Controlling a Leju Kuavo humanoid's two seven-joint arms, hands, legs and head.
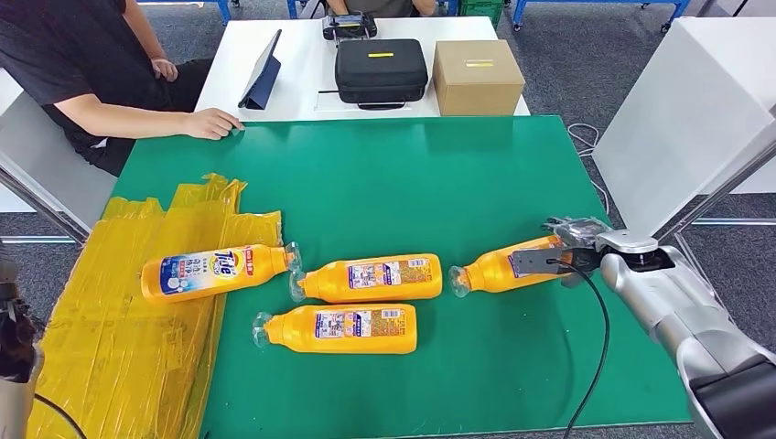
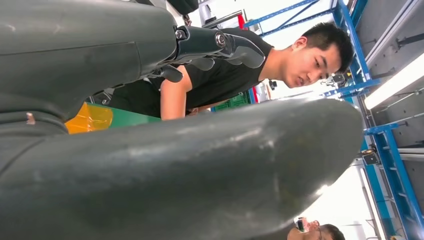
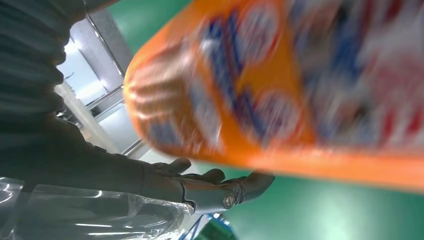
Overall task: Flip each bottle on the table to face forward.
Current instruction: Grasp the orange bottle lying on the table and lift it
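on a green tabletop (image 1: pixel 412 183), four orange plastic detergent bottles lying on their sides with clear caps pointing left, except the leftmost, pointing right. leftmost bottle (image 1: pixel 215 272), blue-and-white front label showing, resting partly on crinkled yellow plastic sheeting (image 1: pixel 119 320). two middle bottles, one (image 1: pixel 371 278) just behind the other (image 1: pixel 343 328), showing fine-print back labels. rightmost bottle (image 1: pixel 503 267) with the silver right hand (image 1: pixel 572 247) open at its base, fingers extended. in the right wrist view, blurred and close. left hand (image 2: pixel 215 47) off the table, fingers extended and apart, holding nothing. at the far left edge, a person's hand (image 1: pixel 212 123) resting on the table.
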